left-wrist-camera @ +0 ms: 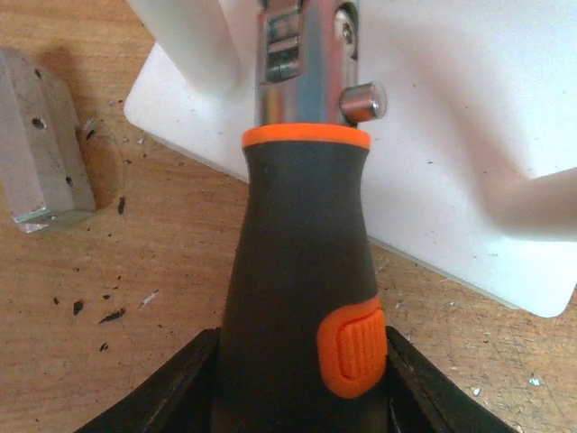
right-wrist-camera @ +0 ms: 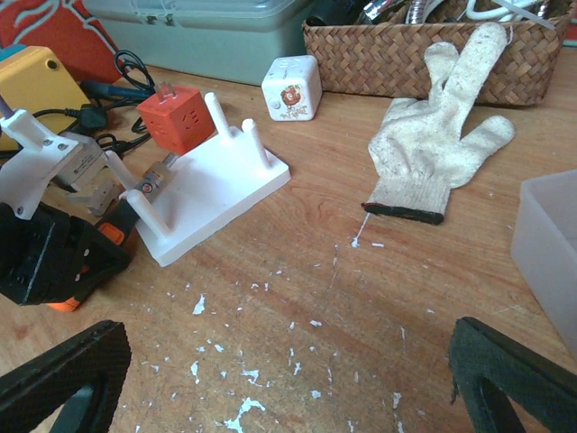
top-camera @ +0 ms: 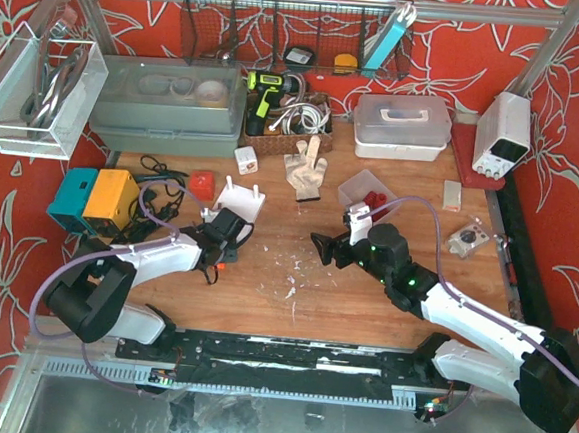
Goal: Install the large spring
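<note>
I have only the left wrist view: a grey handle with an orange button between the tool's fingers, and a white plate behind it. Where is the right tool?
Observer: The right tool hovers mid-table, open and empty, facing the plate.
Operator: What stands near the plate that I cannot see?
Observer: An orange cube, by its far left corner.
Operator: And on the right of it?
Observer: A white glove, flat on the table.
</note>
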